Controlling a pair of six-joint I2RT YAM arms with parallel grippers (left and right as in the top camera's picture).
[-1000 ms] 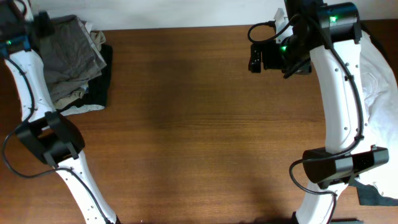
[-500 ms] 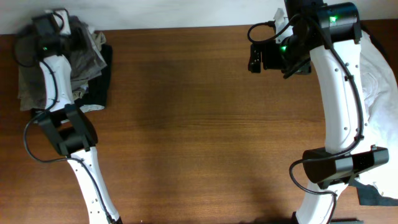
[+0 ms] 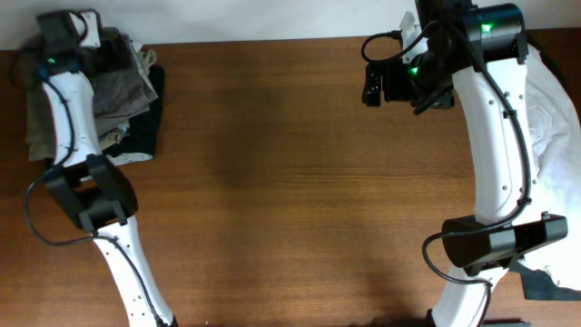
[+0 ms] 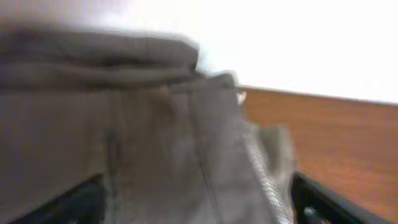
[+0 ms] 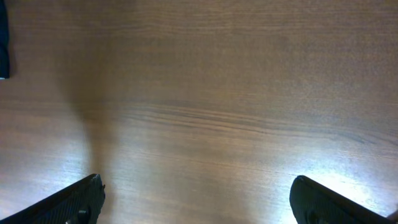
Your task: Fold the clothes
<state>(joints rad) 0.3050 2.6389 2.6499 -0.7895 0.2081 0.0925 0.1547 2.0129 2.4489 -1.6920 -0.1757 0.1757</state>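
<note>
The clothes lie in a pile at the table's far left corner. Grey-olive shorts [image 3: 123, 86] are on top, over a beige piece [image 3: 141, 56] and a black garment [image 3: 145, 127] with white trim [image 3: 127, 159]. My left gripper [image 3: 102, 53] is over the far end of this pile. In the left wrist view the shorts [image 4: 155, 143] fill the left and middle of the frame, blurred, and the left gripper [image 4: 199, 211] is open with its fingers [image 4: 323, 202] wide apart just above the fabric. My right gripper [image 3: 374, 84] hovers open and empty over bare wood [image 5: 199, 205].
A white shirt [image 3: 556, 118] is heaped at the right edge, behind the right arm. A dark garment [image 3: 549, 286] lies at the front right corner. The brown wooden table [image 3: 290, 182] ends at a white wall along the back.
My left arm has swung in from the far left edge to over the clothes pile, then shifted slightly back. The right arm has not moved.
</note>
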